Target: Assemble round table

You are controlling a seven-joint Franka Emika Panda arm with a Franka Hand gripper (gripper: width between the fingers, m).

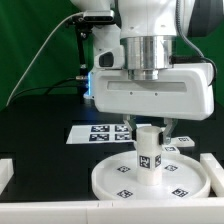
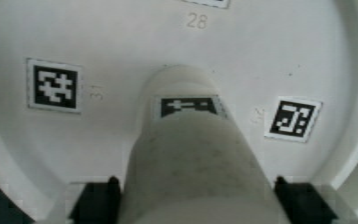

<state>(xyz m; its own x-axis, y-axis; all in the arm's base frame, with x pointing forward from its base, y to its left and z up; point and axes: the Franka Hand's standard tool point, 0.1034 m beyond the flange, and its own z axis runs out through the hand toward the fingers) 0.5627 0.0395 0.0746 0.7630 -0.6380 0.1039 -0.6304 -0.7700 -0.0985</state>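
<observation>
On the disc [image 1: 105, 176], upright post [image 1: 148, 156], clasped near its top by the pincer [image 1: 148, 134]

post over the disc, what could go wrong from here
The pincer grips the post only near its top, so it could tilt while being pressed into the disc. The joint under the post is hidden in both views, so misalignment would go unseen. The white rails brace the disc only at its front and right, so a push away from them could slide it.

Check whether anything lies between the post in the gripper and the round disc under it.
Nothing visible does. The gripper holds the post upright over the round disc, whose face around the post shows only flat printed tags. Whether the post's foot touches is not visible.
</observation>
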